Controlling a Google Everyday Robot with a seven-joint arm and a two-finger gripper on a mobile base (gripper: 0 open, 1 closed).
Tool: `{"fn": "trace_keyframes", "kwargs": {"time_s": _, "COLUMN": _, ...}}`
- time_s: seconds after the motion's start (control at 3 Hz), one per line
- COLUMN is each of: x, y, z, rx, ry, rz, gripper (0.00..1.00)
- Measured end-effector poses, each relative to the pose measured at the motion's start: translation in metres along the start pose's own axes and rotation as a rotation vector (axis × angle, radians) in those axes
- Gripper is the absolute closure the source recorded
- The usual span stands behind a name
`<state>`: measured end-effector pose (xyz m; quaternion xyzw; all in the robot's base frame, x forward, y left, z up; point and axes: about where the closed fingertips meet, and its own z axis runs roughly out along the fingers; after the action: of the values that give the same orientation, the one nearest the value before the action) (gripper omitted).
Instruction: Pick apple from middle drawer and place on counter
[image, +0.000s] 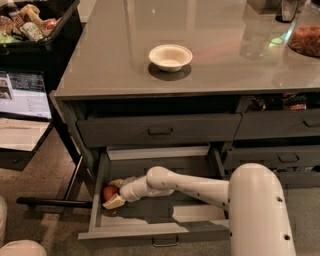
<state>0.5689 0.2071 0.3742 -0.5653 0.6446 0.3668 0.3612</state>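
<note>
Reaching into the open middle drawer, the gripper has its cream fingers partly closed, bracketing the red apple closely on both sides.

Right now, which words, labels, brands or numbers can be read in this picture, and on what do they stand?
No text can be read.
Screen at left: print too small.
Packages in the black bin: labels blurred.
Bags under the counter, at right: labels blurred.
Gripper, at the apple in the middle drawer: no marking shows.
</note>
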Motion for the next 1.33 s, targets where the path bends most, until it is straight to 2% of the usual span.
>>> {"fn": "trace_keyframes", "kwargs": {"time_s": 0.33, "x": -0.006, "y": -0.003, "z": -0.017, "rx": 0.022, "ry": -0.028, "rz": 0.0, "gripper": 0.88}}
{"fn": "trace_keyframes", "kwargs": {"time_s": 0.67, "x": -0.023, "y": -0.016, "z": -0.07, "rx": 0.044, "ry": -0.049, "rz": -0.024, "gripper": 1.0}}
{"fn": "trace_keyframes", "kwargs": {"time_s": 1.0, "x": -0.037, "y": -0.028, "z": -0.131, "rx": 0.044, "ry": -0.066, "rz": -0.065, "gripper": 1.0}}
{"fn": "trace_keyframes", "kwargs": {"time_s": 1.33, "x": -0.05, "y": -0.039, "z": -0.201, "rx": 0.057, "ry": -0.045, "rz": -0.118, "gripper": 1.0}}
